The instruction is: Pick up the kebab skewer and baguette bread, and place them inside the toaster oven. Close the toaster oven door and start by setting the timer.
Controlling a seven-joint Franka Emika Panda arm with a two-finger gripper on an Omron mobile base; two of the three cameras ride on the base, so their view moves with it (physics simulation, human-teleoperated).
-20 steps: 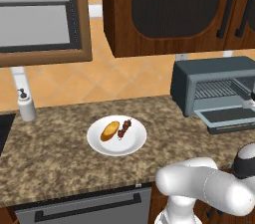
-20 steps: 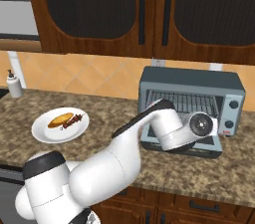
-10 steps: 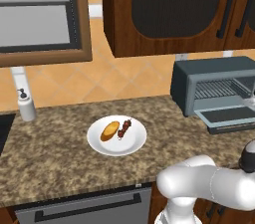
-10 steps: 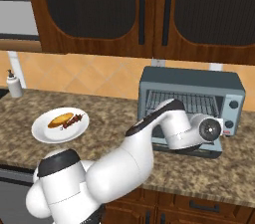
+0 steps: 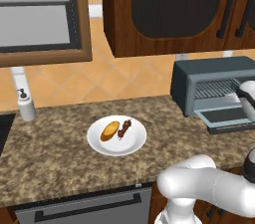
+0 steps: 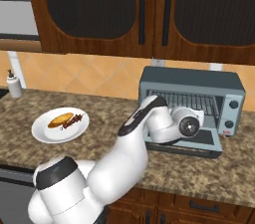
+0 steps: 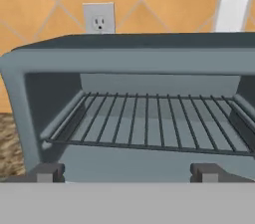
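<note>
On the counter a white plate point(image 5: 117, 147) point(image 6: 46, 132) carries the golden baguette bread point(image 5: 110, 131) point(image 6: 60, 119) with the dark kebab skewer point(image 5: 124, 128) point(image 6: 73, 119) lying beside it. To the right stands the blue-grey toaster oven point(image 5: 199, 71) point(image 6: 191, 76), and the toaster oven door point(image 5: 226, 118) point(image 6: 201, 144) is dropped flat open. My hand point(image 6: 188, 126) hovers over that door, facing the cavity. In the hand view my gripper point(image 7: 127, 174) is open and holds nothing. It looks straight at the bare wire rack point(image 7: 149, 126).
A soap dispenser point(image 5: 26, 106) point(image 6: 14, 84) stands at the counter's far left by the wall. Dark wood cabinets point(image 6: 149, 9) hang above the oven. The oven's knobs point(image 6: 231, 104) sit on its right front. A wall outlet point(image 7: 98, 18) shows behind the oven.
The arm has swung and the hand has risen in front of the oven's opening. Plate, bread, skewer and the open door have not moved. The jaws stayed open.
</note>
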